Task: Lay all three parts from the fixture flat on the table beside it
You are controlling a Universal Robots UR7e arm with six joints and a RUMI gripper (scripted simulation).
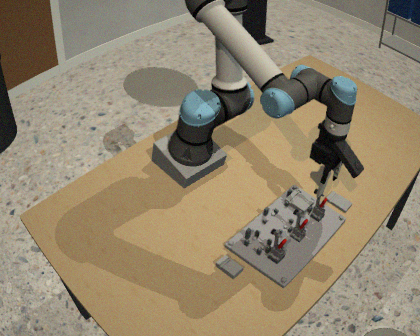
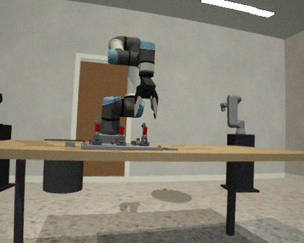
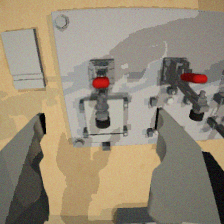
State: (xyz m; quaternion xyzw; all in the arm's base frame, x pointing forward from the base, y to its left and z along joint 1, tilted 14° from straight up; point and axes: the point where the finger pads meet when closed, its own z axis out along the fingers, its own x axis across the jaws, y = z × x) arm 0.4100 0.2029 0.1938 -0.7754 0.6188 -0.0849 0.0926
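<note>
- Hanging above the right end of the fixture [image 1: 310,252] [image 2: 123,147] [image 3: 140,30], the gripper [image 1: 326,186] [image 2: 146,116] [image 3: 100,112] points downward, its fingers standing a bit over halfway apart with nothing between them.
- The fixture is a gray plate lying on the table [image 1: 165,220] [image 2: 217,153] [image 3: 135,175], right of center in the top view; three red handles stand up from it in a row.
- One part, a pale square plate [image 3: 114,112], sits in the fixture left of center in the wrist view, beneath a clamp's black tip. Whether the other two stations hold parts is too small to tell.
- Two flat gray pieces [image 1: 340,201] [image 1: 230,266] [image 3: 22,57] lie on the tabletop near opposite ends of the fixture; only one shows at the upper left of the wrist view.
- The tabletop is tan, crossed by broad shadows of the arm at lower left in the top view; its legs are black.
- Pale speckled floor [image 1: 30,130] [image 2: 181,202] spreads beneath, with gray walls [image 1: 120,25] [image 2: 188,72] behind.
- A brown door [image 1: 27,40] [image 2: 101,79] stands upper left in the top view.
- In the exterior view, a ceiling light [image 2: 237,7] glows at upper right, and a small gray arm [image 2: 233,108] stands on a black pedestal [image 2: 240,166] at right.
</note>
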